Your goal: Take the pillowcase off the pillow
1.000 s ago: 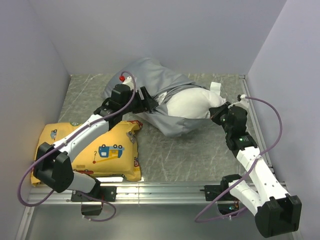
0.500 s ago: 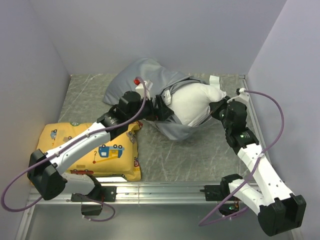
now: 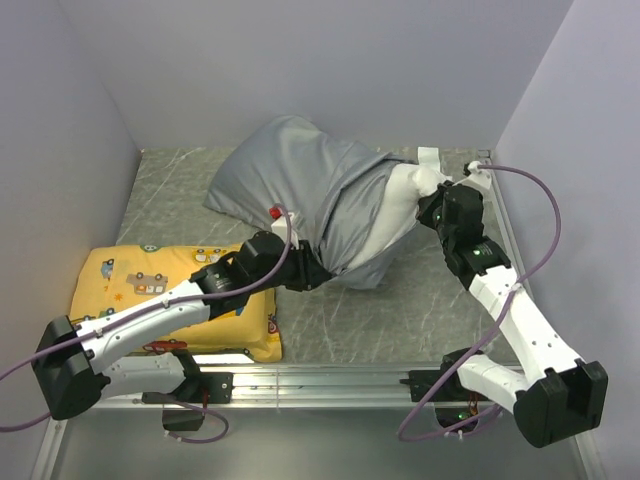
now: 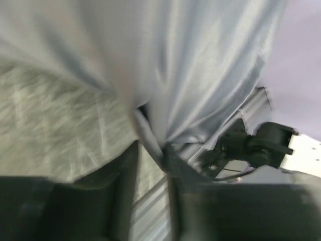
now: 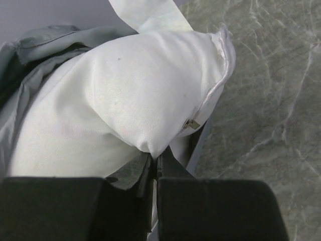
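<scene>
Regrip underway: left gripper [image 3: 308,272] is coming off the bundle's far side and going to the near hem of the pillowcase [image 3: 290,180], jaws narrowing around a grey fold, can't tell if it's biting yet. Grey cloth is covering more of the pillow [image 3: 402,198] than a second ago, so stripping is slipping back. Right gripper [image 5: 154,163] is pinching the pillow's white corner, far right of the table [image 3: 400,310]. Counting: one pillowcase, one pillow, one yellow print pillow [image 3: 150,285], two grippers
</scene>
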Controlling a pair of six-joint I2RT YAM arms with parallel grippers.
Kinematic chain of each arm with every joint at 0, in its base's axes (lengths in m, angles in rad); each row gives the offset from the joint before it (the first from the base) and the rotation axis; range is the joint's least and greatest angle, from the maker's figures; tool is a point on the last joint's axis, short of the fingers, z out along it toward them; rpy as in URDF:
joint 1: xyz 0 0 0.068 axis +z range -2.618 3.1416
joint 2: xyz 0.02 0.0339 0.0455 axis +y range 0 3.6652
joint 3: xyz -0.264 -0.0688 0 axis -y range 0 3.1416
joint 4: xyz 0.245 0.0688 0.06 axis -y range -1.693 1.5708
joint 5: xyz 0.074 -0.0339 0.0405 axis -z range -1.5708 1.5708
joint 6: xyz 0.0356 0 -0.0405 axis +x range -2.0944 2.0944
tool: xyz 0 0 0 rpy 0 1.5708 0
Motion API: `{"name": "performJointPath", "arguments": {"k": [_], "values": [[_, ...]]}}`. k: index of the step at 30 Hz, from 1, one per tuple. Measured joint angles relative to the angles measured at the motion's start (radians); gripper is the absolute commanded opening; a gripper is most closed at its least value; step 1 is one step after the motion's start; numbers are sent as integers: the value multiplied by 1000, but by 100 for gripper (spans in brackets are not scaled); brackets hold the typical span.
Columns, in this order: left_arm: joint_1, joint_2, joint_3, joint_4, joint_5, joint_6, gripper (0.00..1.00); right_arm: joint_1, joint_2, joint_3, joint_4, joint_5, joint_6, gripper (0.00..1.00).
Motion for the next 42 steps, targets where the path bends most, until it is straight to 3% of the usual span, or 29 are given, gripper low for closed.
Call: {"name": "performJointPath", "arguments": {"k": [1,6,15,23,24,26,33,39,42], "values": [[-1,-5,-12,-5,-11,-10,13,0,8,9,-5,2,-1,0],[6,-26,-35,-71,-140,-73,1,-15,38,64,-42,-19,-4,0],[114,64,-89,-4,-217,-127,0,-119,78,196,-169,-184,9,0],[380,98,-192,153,-50,-149,1,-137,78,209,-238,-302,19,0],[389,101,-191,158,-33,-148,3,-137,78,208,-238,-310,22,0],[382,103,-185,160,-12,-138,19,-143,74,207,-235,-317,24,0],[180,95,-75,85,-58,-43,62,-154,8,193,-175,-268,24,0],[76,70,-24,51,-78,0,83,-82,-30,193,-153,-201,19,0],[29,55,-18,24,-80,23,86,-47,-30,194,-150,-174,17,0]]}}
